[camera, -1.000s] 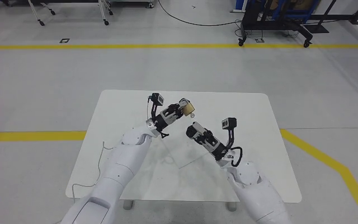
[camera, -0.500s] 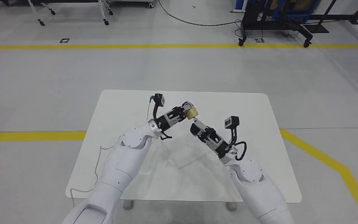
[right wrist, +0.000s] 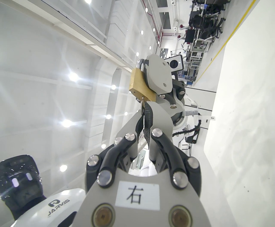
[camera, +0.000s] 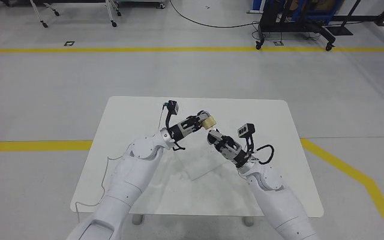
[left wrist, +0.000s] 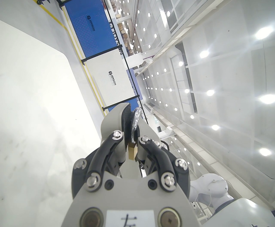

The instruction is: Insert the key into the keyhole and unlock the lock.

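The left hand (camera: 203, 120) clamps the lock (right wrist: 140, 86); the right hand (camera: 213, 137) pinches the key (right wrist: 142, 105) at its keyhole (right wrist: 142, 99). Likely stiff, slippery metal: grip the key's head.

I work in a big industrial hall, a robotics lab or factory test floor by the look of it. My counter (camera: 264, 120) is a plain white one standing alone on a pale grey floor (camera: 180, 78) marked with yellow lines (camera: 180, 49). Beyond it are a black wheeled stand (camera: 288, 24), a loose black cable (camera: 210, 26) and the castored legs of a rack (camera: 112, 15). From my left wrist I see blue and white partition panels (left wrist: 92, 25) and a high ceiling (left wrist: 225, 64) dotted with round lamps; from my right, workstations (right wrist: 202, 19) with monitors and office chairs
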You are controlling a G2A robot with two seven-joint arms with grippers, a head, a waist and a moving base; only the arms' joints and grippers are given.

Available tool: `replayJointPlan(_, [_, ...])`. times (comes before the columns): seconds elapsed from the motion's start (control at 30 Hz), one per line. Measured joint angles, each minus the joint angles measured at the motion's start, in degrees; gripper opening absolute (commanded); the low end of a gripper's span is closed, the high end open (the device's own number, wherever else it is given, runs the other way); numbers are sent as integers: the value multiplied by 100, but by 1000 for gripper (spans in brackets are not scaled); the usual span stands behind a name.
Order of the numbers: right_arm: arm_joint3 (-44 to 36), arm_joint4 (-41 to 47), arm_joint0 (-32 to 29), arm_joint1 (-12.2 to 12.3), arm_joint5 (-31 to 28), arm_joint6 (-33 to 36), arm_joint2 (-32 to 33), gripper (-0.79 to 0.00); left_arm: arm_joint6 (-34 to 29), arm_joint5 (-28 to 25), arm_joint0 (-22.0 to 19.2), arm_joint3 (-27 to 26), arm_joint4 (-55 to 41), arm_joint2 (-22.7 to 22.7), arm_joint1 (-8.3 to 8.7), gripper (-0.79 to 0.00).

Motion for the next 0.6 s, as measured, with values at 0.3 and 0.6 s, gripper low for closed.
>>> replayJointPlan(0.3, [335,1550,182,13,786,1551,79,-785,-199,-256,-42,8,-76,39,9,-785])
replayJointPlan(0.6, [924,2903,421,4,1793,2818,192,-785,-372,-496,-93,62,-218,72,13,-785])
